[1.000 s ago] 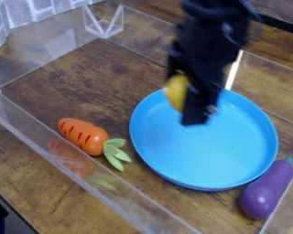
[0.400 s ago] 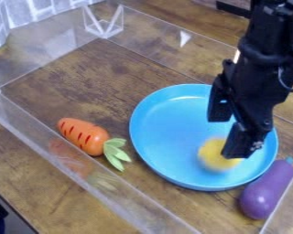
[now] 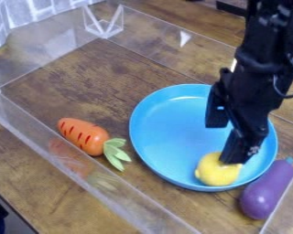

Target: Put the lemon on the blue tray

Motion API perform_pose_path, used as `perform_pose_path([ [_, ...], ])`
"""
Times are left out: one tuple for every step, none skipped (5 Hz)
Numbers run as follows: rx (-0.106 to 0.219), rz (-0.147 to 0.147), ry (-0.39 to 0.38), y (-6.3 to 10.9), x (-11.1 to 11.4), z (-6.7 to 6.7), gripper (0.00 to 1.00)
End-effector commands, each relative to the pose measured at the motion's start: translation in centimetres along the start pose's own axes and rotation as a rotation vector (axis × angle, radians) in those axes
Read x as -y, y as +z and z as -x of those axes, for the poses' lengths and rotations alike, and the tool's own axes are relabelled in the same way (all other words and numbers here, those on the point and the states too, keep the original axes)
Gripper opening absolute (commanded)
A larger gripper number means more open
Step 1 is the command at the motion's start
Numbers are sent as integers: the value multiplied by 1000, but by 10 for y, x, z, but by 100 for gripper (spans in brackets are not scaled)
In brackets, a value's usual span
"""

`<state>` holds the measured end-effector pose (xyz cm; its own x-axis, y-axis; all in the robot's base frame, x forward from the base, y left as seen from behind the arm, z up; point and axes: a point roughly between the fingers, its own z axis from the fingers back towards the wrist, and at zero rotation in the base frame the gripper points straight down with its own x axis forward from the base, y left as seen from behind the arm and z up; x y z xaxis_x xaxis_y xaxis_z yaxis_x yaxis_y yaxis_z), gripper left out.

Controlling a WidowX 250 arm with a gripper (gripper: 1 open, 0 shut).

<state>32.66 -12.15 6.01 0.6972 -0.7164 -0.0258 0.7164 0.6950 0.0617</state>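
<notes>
Camera view, looking down at a wooden tabletop (image 3: 81, 82), with the blue tray (image 3: 168, 128) right of centre. Pretty simple layout, so going round the tray like a clock face, with 12 at the top of the frame.

Lemon (image 3: 215, 171) first: sitting on the tray between 5 and 6 o'clock, well off the middle and close to the raised rim. Bright yellow and easy to spot, though partly tucked behind the dark fingers at its upper right.

Now the gripper (image 3: 231, 132): reaching in from about 1 o'clock, black all over, over the right half of the tray. Spread fingers, one out toward the middle of the tray and one down by the lemon. Not pinching anything. Can't tell from this angle whether touching the lemon or just beside it.

Outside the tray, at 9 o'clock, an orange carrot (image 3: 85, 135), with green leaves aimed at the rim. Between 4 and 5 o'clock, just beyond the rim, a purple eggplant (image 3: 267, 190), lying at a slant. Also a see-through panel (image 3: 106, 186) running diagonally across the foreground, from about 10 down to 6 o'clock.
</notes>
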Motion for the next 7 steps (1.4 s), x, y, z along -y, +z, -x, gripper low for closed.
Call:
perform_pose_path([
  [56, -19, 6, 9, -3, -12, 100],
  [49, -22, 9, 7, -4, -15, 100],
  [40, -21, 18, 4, -7, -16, 100],
  [30, -26, 27, 3, -10, -18, 100],
  [20, -32, 36, 2, -13, -19, 100],
  [9, -35, 43, 0, -16, -20, 100],
  [-2, -40, 51, -2, -19, -21, 100],
])
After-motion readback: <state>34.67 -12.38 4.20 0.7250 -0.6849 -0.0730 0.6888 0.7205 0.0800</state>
